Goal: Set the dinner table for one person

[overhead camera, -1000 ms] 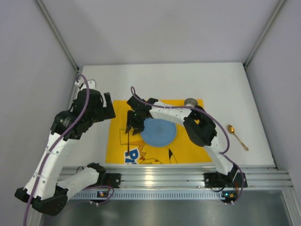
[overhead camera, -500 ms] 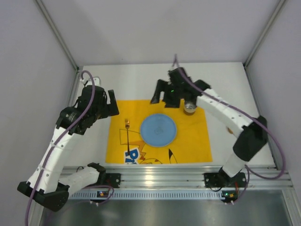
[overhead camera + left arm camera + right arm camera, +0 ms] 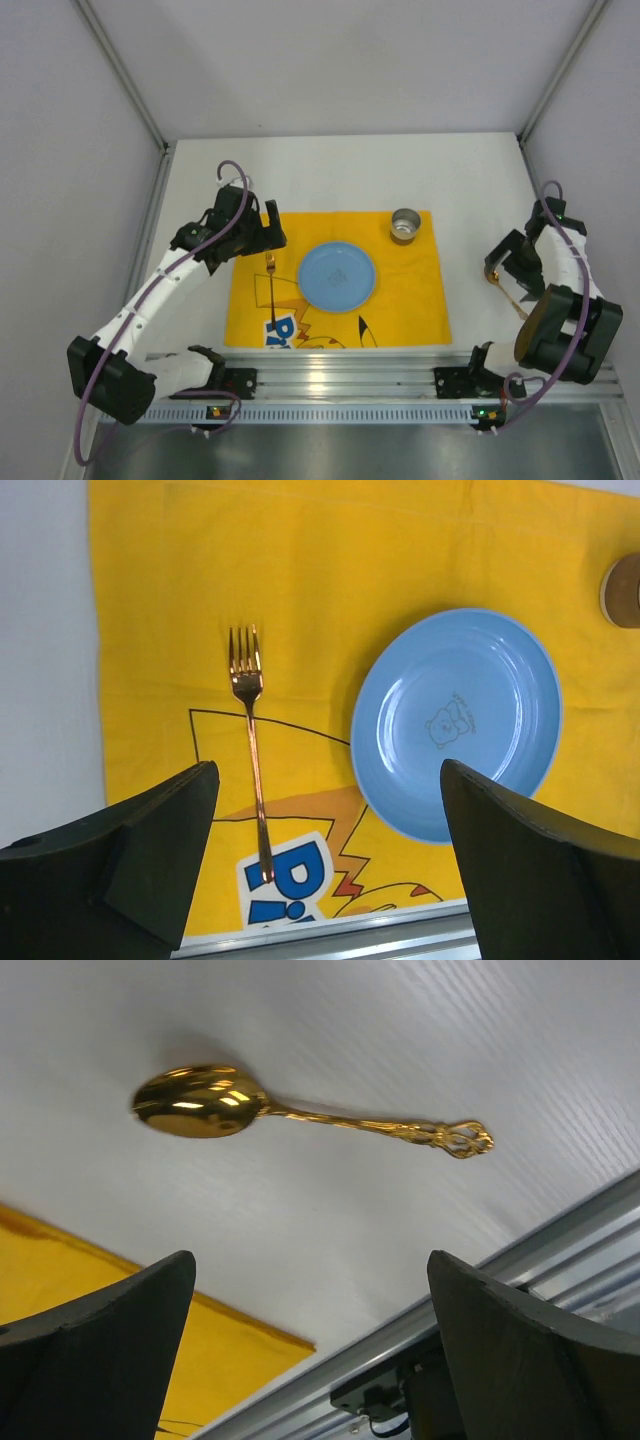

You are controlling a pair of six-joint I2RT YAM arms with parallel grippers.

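Bright, even overhead light, soft shadows. Gold spoon (image 3: 195,1100) has hot glare spots, aluminium rail (image 3: 330,378) at 6 o'clock shines, wrist-cam fingers (image 3: 150,850) look blurry.

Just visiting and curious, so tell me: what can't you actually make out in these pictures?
Cup: left wrist view, cut off by the right edge; looks empty from above.
Spoon: top view, partly hidden by the right arm.
Cartoon mat: left wrist view, lower corners covered by the dark fingers.
Plate's little drawing: too small from above.
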